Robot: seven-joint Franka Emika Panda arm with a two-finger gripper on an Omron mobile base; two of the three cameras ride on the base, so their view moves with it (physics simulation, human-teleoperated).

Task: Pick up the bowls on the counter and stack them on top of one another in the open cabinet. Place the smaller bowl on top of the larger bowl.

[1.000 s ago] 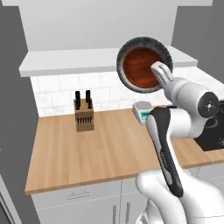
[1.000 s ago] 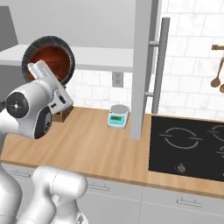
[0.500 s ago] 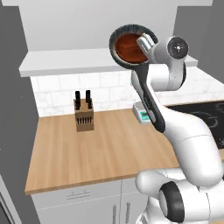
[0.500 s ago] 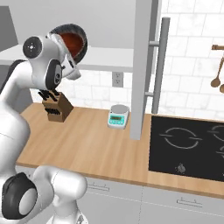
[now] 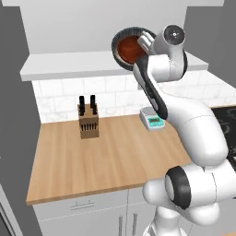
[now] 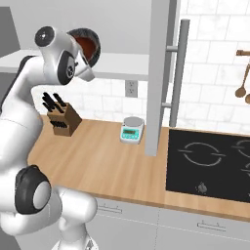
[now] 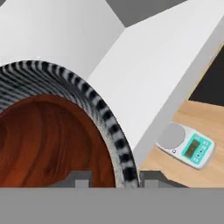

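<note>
Light wooden counter [image 5: 106, 156] is running below the open cabinet [image 5: 69, 69], carrying a knife block [image 5: 88, 122] and a small scale [image 5: 153, 119]. Up at the cabinet's mouth, the gripper [image 5: 144, 42] is clamping the rim of the reddish-brown bowl [image 5: 129, 47], tilted on edge with its inside facing the base cameras.

I count one shallow reddish-brown wooden bowl with a dark striped rim [image 5: 129, 47], held up at my pincer [image 5: 144, 40]. On the light-tan wood desk [image 5: 110, 159] stand one brown wooden knife block [image 5: 88, 124] with dark handles and one small white kitchen scale [image 5: 153, 120] with a teal display. One black stovetop [image 6: 210, 163], two wooden spoons [image 6: 242, 90] hanging.
</note>
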